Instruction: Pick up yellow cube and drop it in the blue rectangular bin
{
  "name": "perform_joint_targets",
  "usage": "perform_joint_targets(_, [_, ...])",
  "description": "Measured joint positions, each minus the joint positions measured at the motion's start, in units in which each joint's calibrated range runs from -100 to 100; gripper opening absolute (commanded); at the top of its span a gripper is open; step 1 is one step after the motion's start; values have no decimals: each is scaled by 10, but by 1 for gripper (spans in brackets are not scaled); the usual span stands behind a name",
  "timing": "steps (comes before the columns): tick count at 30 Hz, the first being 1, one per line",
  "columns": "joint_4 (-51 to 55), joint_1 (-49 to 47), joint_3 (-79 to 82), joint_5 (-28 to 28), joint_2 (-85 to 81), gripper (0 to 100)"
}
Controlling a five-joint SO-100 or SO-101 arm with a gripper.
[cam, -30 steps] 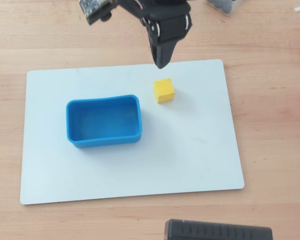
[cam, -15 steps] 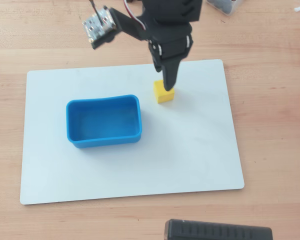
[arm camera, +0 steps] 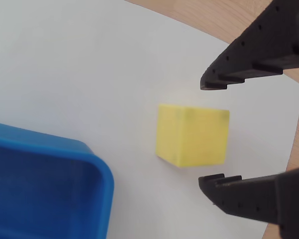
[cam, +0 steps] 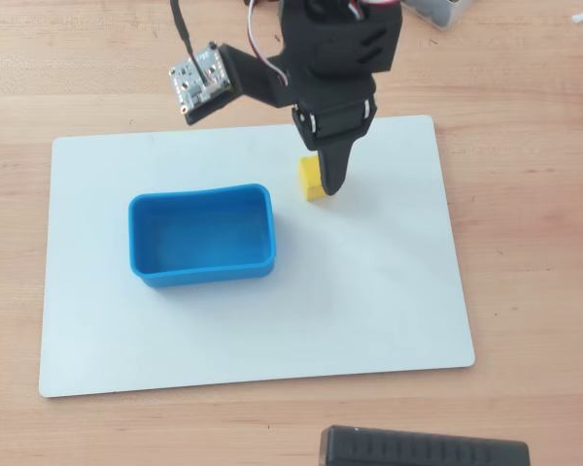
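Yellow cube (arm camera: pixel 192 134) sits on the white board (cam: pixel 369 291) that lies on the wooden bench (cam: pixel 525 194), just beside the right end of the blue bin (cam: pixel 202 236) in the overhead view, but not touching it. The step in hand seems to be the approach for the pick: the claw (arm camera: pixel 212 132) is partly open, holding nothing, and in the wrist view its two black fingers (arm camera: pixel 239 64) stand one above and one below the right part of the cube, with a gap to the cube on each side. The tips reach only over the nearer part of the cube, so I judge that the next move calls for going a little further forward and down, until the cube is well between the fingers, and then closing on its flat faces. After that the arm must lift and carry it a short way toward the bin, which is near. The bin looks empty in both views; only its smooth blue floor shows, though the wrist view gives just one corner of it.
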Motion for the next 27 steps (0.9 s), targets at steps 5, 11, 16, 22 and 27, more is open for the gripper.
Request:
perform_joint_targets(5, [0, 0, -1, 0, 16, 21])
perform_joint_targets(11, [-11, 0, -1, -2, 42, 21])
perform_joint_targets(16, [-17, 0, -1, -3, 54, 19])
perform_joint_targets(22, [-23, 0, -9, -3, 67, 7])
perform_joint_targets(27, [-23, 0, -15, -3, 67, 6])
